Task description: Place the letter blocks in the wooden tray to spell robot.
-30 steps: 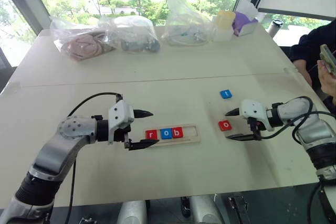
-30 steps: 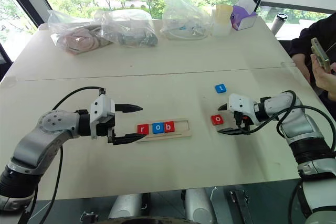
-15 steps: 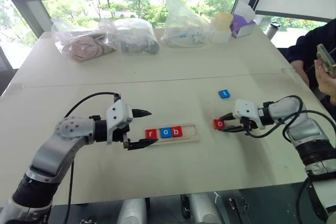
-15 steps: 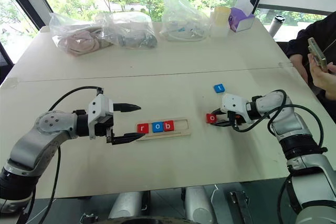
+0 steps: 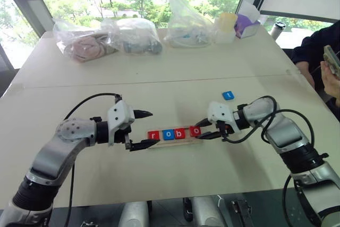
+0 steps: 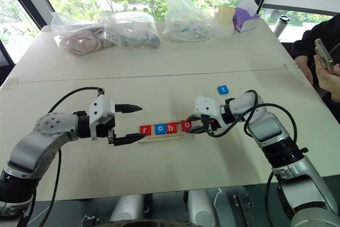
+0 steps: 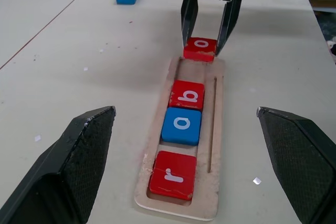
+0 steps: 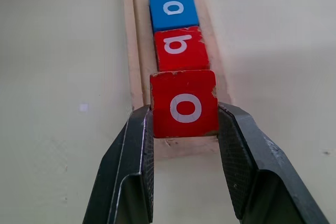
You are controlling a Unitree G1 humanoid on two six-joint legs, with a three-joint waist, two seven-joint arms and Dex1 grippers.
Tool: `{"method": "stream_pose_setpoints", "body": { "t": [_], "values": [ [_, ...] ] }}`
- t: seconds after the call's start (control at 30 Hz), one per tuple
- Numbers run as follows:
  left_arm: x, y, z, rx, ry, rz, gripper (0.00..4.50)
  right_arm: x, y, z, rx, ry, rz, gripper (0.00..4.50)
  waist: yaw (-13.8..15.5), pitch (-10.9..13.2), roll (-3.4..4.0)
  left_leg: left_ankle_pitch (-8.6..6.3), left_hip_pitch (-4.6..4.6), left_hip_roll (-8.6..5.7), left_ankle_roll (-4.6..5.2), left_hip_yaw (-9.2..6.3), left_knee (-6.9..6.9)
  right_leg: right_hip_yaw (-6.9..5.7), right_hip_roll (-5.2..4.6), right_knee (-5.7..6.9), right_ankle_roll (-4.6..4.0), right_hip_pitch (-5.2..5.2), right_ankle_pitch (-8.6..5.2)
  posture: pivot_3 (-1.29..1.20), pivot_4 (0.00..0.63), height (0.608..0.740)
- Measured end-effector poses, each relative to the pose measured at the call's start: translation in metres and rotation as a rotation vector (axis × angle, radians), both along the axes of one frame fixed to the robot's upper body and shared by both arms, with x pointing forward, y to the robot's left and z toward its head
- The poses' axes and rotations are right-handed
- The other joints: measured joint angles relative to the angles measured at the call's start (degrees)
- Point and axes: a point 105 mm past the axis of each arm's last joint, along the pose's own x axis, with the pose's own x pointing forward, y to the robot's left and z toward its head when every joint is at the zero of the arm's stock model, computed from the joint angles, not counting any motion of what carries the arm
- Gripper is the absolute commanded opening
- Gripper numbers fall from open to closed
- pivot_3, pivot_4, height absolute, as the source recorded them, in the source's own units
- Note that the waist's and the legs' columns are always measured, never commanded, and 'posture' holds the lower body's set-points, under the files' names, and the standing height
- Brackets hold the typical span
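**Second "o" held over the tray's end**

The tray [image 5: 175, 135] lay between both arms, holding r, o, b. The left gripper [image 5: 144, 129] gaped empty beside it. The right gripper [image 8: 185, 129] pinched the red o [image 8: 184, 104] by its side edges: light, rigid, probably slick. The t [image 5: 228, 95] lay apart.

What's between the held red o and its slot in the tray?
Nothing visible. The right gripper holds the red o over the tray's open end. The r, blue o and b fill the first three places; the place after b is free. The left gripper stands open at the tray's other end.
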Motion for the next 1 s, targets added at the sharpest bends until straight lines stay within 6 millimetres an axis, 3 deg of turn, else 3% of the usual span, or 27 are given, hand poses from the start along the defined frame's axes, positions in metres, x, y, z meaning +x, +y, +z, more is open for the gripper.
{"method": "stream_pose_setpoints", "body": {
  "t": [0.37,1.0],
  "values": [
    [0.0,0.0,0.0,-0.003,-0.002,0.013,4.5,0.002,0.006,-0.012,-0.02,-0.014,0.014,1.13,0.0,0.0,0.0,0.0,0.0,0.0,0.0,0.0,0.0,0.0,0.02,0.0,0.0,0.0,0.0,0.0,0.15,0.74],
    [-0.001,-0.003,0.002,-0.015,-0.013,0.018,4.5,0.006,0.007,-0.013,-0.023,-0.044,0.012,1.13,0.0,0.0,0.0,0.0,0.01,0.0,0.0,0.0,0.01,0.0,0.02,0.02,0.0,0.01,0.0,0.0,0.15,0.74]
  ]
}}
